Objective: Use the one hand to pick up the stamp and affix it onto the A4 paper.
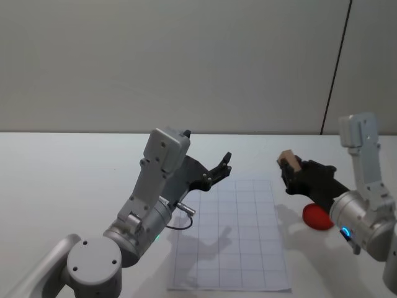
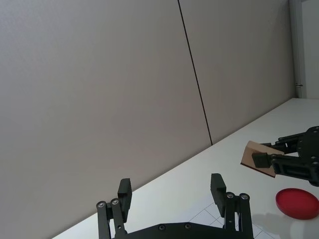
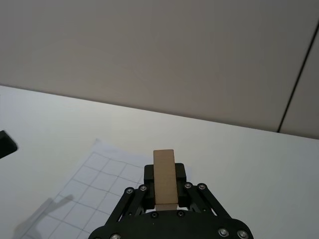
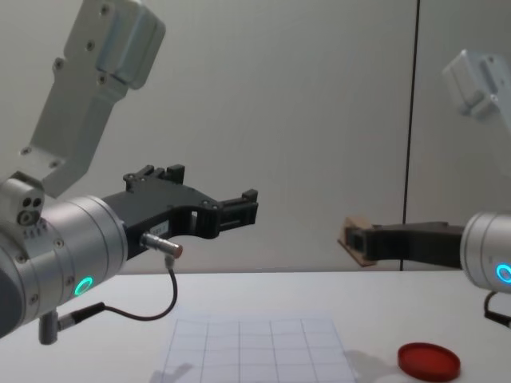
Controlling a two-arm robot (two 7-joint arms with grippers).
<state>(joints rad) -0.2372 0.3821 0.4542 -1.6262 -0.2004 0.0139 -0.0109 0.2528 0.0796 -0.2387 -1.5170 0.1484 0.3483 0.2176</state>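
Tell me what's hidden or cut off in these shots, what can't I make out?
Stamp, gripped end: right wrist view, buried in the right pincer.
Red ink pad: head view, partly covered by the right arm.
Paper: chest view, near part cut off by the bottom edge; head view, far left corner behind the left arm.

We see a white table [image 1: 56, 180] across the lower half of the head view. Flat on it at lower centre lies the gridded A4 paper [image 1: 232, 239]. A red disc [image 1: 317, 218] rests toward the right, near the sheet but not touching it.
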